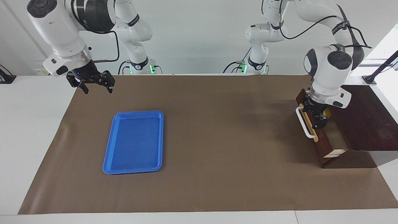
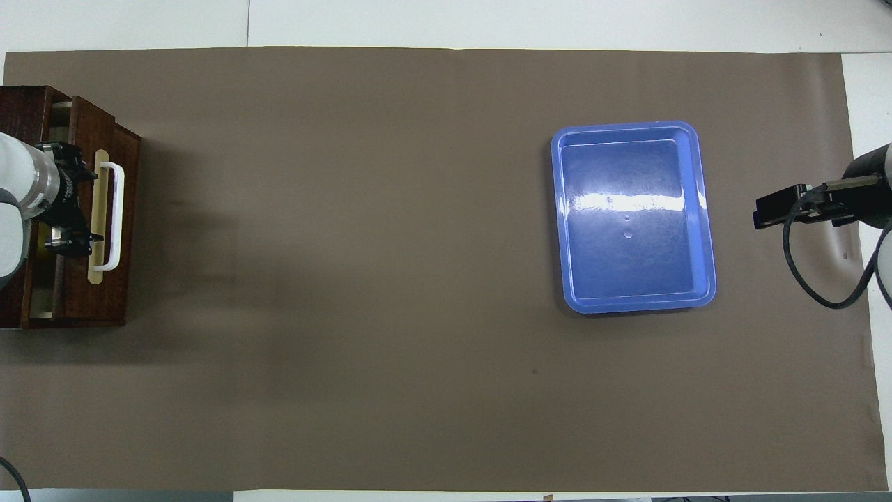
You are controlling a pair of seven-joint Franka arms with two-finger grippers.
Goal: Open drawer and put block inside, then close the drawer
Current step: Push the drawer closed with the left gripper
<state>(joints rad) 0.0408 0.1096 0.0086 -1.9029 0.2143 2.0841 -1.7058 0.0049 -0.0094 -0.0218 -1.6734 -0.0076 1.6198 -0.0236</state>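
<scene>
The dark brown drawer stands out of its wooden box by only a narrow strip, with a sliver of pale interior showing. Its white bar handle faces the middle of the table. My left gripper is open, its fingers down just outside the drawer's front panel and spread along it. Of the yellow block only a sliver shows, beside the gripper in the overhead view. My right gripper hangs open above the mat's edge at the right arm's end, waiting.
A flat blue tray lies on the brown mat toward the right arm's end, with nothing in it. The wooden box stands at the mat's edge at the left arm's end.
</scene>
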